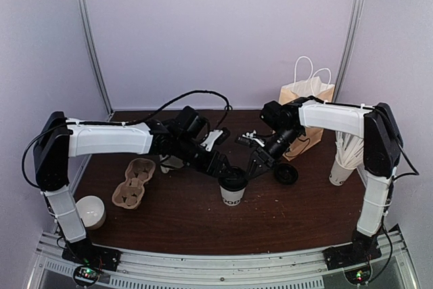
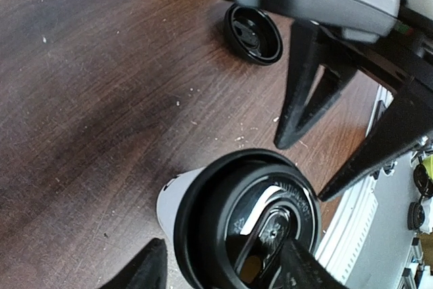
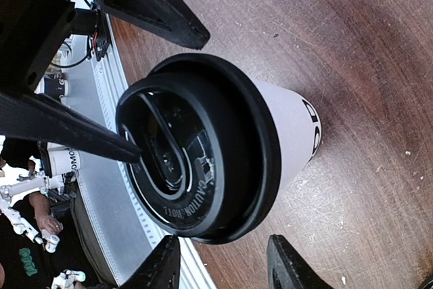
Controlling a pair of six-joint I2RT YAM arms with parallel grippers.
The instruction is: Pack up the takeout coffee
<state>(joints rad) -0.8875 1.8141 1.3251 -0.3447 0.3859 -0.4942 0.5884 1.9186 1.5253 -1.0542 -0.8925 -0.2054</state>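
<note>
The takeout coffee [image 1: 232, 189] is a white paper cup with dark letters and a black lid, upright at the table's middle. In the left wrist view the cup [image 2: 177, 197] sits between my left gripper's [image 2: 220, 270] open fingers; one fingertip [image 2: 302, 267] rests on the lid, the other is beside the cup wall. In the top view the left gripper [image 1: 225, 167] is just behind the cup. My right gripper [image 1: 260, 164] hovers open to the cup's right and behind. In the right wrist view the cup [image 3: 203, 147] lies just beyond the open, empty right gripper [image 3: 223, 267].
A brown paper bag [image 1: 306, 107] with white handles stands at the back right. A loose black lid [image 1: 285, 174] lies right of the cup, and also shows in the left wrist view [image 2: 252, 34]. A cardboard cup carrier [image 1: 134, 182] lies left. A cup of straws [image 1: 345, 157] stands right. A white rounded mug [image 1: 90, 211] sits front left.
</note>
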